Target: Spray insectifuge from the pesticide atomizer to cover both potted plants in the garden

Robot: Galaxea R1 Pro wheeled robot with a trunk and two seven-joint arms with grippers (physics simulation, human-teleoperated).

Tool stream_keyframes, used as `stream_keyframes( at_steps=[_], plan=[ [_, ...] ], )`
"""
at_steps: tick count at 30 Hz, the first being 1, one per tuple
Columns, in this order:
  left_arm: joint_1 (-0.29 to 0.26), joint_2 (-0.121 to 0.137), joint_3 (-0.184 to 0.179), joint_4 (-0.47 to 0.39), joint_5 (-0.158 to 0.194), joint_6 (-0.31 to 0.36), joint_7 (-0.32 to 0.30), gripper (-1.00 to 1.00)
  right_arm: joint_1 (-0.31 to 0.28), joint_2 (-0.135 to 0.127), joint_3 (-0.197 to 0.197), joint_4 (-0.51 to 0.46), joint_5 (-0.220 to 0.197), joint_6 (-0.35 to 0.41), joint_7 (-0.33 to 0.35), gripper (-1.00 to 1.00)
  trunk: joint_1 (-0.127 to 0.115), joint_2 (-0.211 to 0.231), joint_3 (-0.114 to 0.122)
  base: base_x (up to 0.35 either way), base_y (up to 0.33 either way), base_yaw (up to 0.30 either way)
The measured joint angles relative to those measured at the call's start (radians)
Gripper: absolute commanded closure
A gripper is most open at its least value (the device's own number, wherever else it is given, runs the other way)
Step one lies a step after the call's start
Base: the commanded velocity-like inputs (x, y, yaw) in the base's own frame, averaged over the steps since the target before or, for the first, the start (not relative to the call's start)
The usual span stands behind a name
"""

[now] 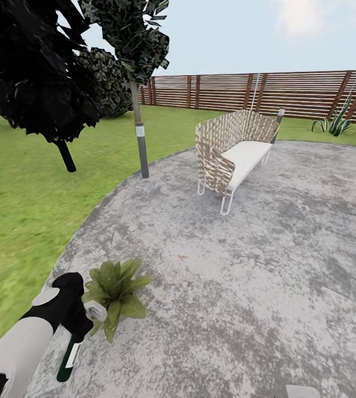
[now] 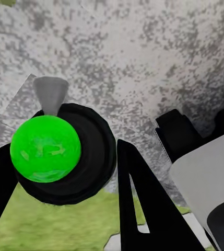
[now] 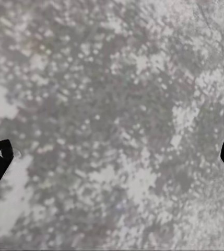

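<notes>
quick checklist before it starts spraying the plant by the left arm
1. Atomizer in hand: ok. The left gripper is shut on the pesticide atomizer, a dark bottle hanging down below it.
2. Plant within range: ok. One potted plant sits on the patio right beside that gripper.
3. Nozzle aimed at the leaves: cannot tell. The left wrist view shows a green round top facing the camera, not the spray direction.
4. Second plant located: cannot tell.
5. Right gripper free: ok, open over bare paving.
6. Path clear: ok. The bench stands well away.
</notes>
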Motion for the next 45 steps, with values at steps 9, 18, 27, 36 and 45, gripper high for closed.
stream_keyframes(
  at_steps=[9,18,27,36,45],
  plan=[
    [-0.007,0.001,-0.005,0.0,-0.001,0.001,-0.001,1.0,0.0,0.003,0.0,0.0,0.0,0.0,0.0,-1.0,0.0,0.0,0.0,0.059,-0.26,0.251],
    [-0.017,0.004,-0.007,0.0,-0.002,0.003,-0.004,1.0,0.0,0.003,0.0,0.0,0.0,0.0,0.0,-1.0,0.001,0.0,0.0,-0.228,-0.139,0.178],
    [-0.147,0.002,-0.015,0.01,-0.014,0.001,-0.132,1.0,0.0,0.003,0.0,0.0,0.0,0.0,0.0,-1.0,0.0,0.0,0.0,-0.016,-0.002,0.144],
    [-0.16,0.013,-0.026,0.003,-0.018,0.002,-0.143,1.0,0.0,-0.002,0.0,0.0,0.0,0.0,0.0,-1.0,0.0,0.0,0.0,0.144,-0.059,0.089],
    [-0.157,0.008,-0.027,0.004,-0.04,0.002,-0.141,1.0,0.0,-0.003,0.0,0.0,0.0,0.0,0.0,-1.0,0.0,0.0,0.0,0.21,-0.208,0.001]
  ],
)
